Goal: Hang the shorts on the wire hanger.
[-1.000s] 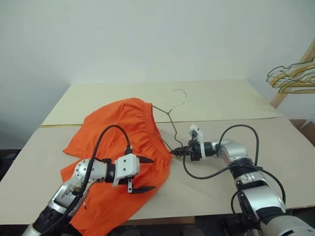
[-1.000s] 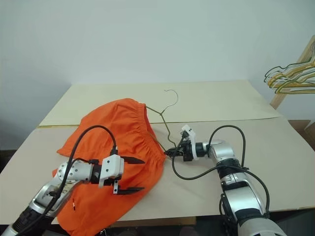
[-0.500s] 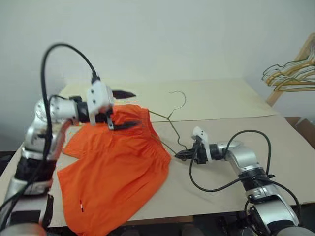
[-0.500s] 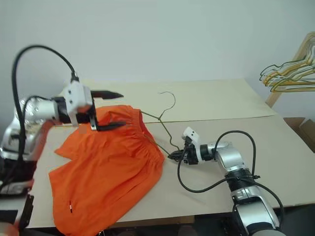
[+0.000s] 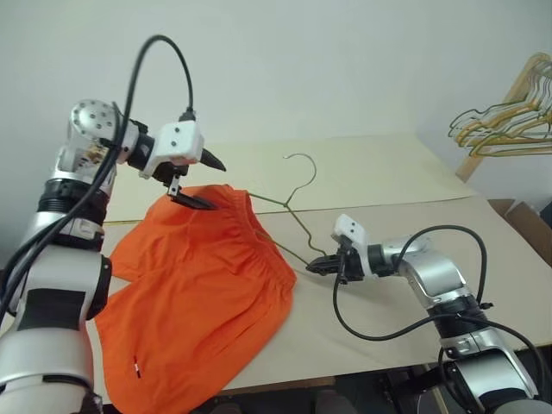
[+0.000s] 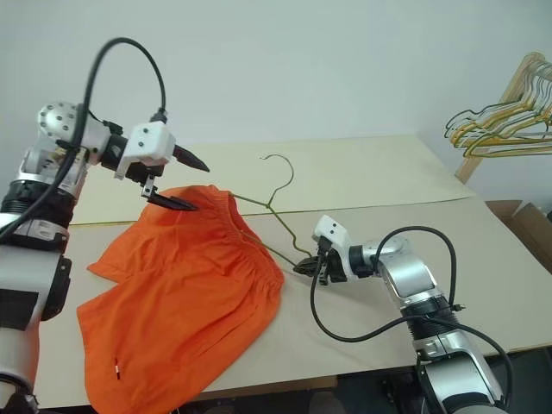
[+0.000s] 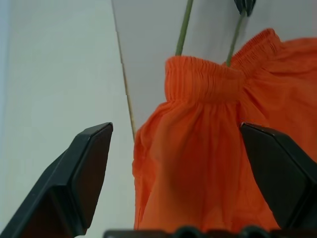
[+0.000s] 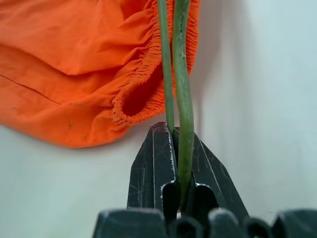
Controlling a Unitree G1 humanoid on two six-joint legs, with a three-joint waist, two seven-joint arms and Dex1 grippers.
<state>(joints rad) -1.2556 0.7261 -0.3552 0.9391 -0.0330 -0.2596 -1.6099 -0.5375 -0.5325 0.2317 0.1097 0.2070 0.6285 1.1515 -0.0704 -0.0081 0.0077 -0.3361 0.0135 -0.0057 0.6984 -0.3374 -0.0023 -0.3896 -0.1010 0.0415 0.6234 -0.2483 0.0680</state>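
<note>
The shorts [image 5: 194,293] are spread on the surface [image 5: 388,185], with the wire hanger [image 5: 289,211] partly tucked inside the waistband. The hanger's corner is pinched by the closed right tool [image 5: 321,266]. The left tool [image 5: 200,179] is held wide open and empty above the waistband.

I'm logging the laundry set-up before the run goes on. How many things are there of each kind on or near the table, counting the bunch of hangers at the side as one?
Shorts, orange: 1
Wire hanger, grey-olive: 1
Hanger bunch, yellow and green: 1
Table: 1
Total: 4
</note>
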